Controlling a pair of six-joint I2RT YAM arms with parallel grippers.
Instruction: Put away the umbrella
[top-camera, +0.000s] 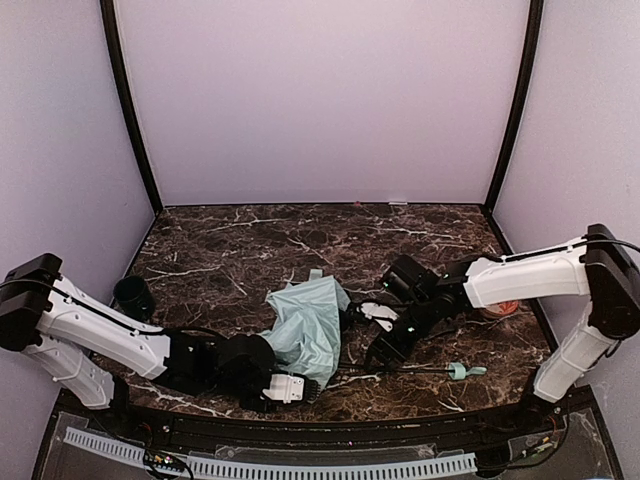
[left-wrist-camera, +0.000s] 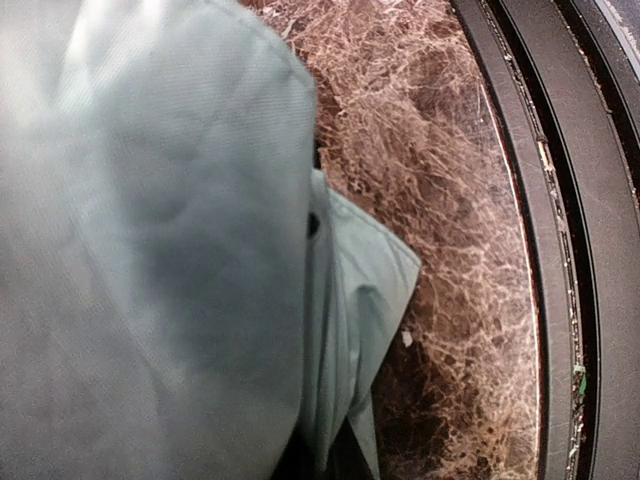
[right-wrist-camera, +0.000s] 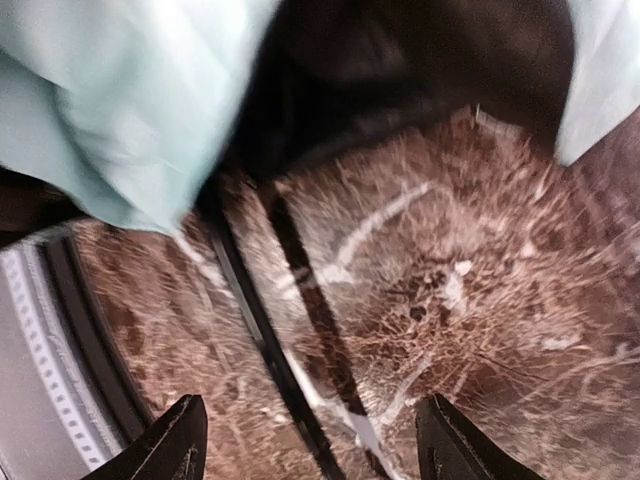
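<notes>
Down at the near edge of the dark brown white-veined marble table (top-camera: 250, 240), my left claw (top-camera: 288, 388) is clenched tight against the lower hem of the compact pale mint-green folding umbrella (top-camera: 308, 330). Its wrist camera is almost smothered by crinkled green fabric, so I cannot tell whether a fold is really pinched between the jaws or only draped over them. My right claw (right-wrist-camera: 312, 410) is released, its two dark fingers (right-wrist-camera: 180, 440) spread wide and gripping nothing. It hovers low over the table just right of the canopy, and the thin black shaft (right-wrist-camera: 308, 305) runs along the marble beneath the gap between the fingers, apart from both. The umbrella lies on the table between my two arms, slightly left of centre. Its canopy is a loose, crumpled heap rather than a tidy roll, with black lining showing at the right-hand opening. From there the shaft stretches right to the small mint handle (top-camera: 462, 371), which rests on the marble near the right arm's base.
</notes>
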